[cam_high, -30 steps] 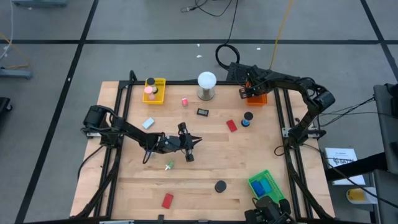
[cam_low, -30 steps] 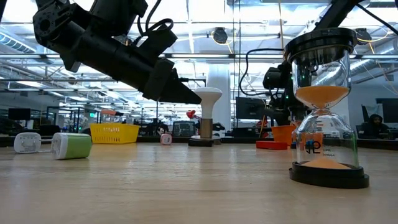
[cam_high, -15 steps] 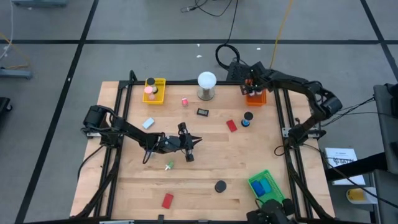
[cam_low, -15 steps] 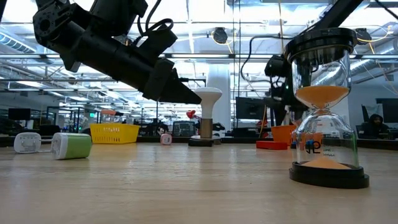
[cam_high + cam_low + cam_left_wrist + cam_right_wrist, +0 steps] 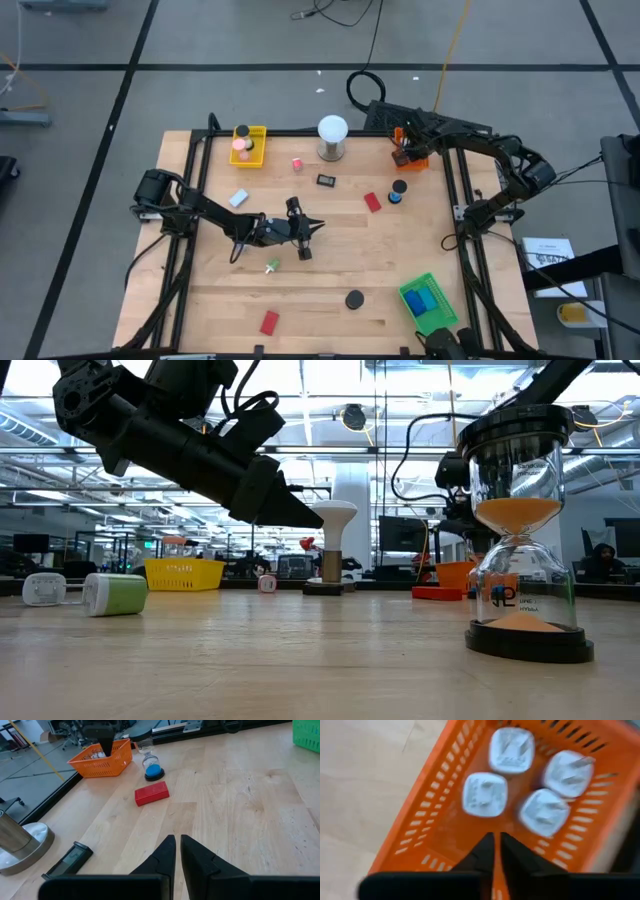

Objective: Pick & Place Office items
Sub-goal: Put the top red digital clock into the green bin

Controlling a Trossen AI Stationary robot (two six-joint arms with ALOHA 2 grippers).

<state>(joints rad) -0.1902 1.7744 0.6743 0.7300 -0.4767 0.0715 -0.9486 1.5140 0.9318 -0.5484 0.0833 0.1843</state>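
Right gripper [image 5: 494,851]: poised above orange tray [image 5: 413,157] at far right corner of table [image 5: 330,290], fingers pressed together, nothing held; four white plug adapters [image 5: 485,795] lying inside tray directly beneath fingertips, prongs up. Left gripper [image 5: 312,226]: hovering over table middle, fingers [image 5: 165,855] closed to a narrow slit, empty. Ahead of left gripper, toward right side of table: red flat block [image 5: 151,794], then small hourglass with blue base [image 5: 152,768] just beyond it, then orange tray farther off. Black flat device with small screen [image 5: 67,860]: between left gripper and white ball on metal base [image 5: 332,135], near the base. Pink piece [image 5: 297,164]: just left of white ball's base. Pale blue block [image 5: 238,198]: beside left arm, toward left edge. Small green-and-white bit [image 5: 271,266]: on bare wood just in front of left gripper, apart from it. Black round piece [image 5: 353,299]: near front edge, well apart from both grippers. Second red block [image 5: 269,321]: front edge, left of black round piece. Green tray [image 5: 428,298]: front right corner, blue item inside. Yellow tray [image 5: 248,145]: far left corner, pink and dark round pieces inside. Low view: large hourglass with orange sand [image 5: 522,535] close to camera at right, white and green-wrapped items [image 5: 115,594] at left.
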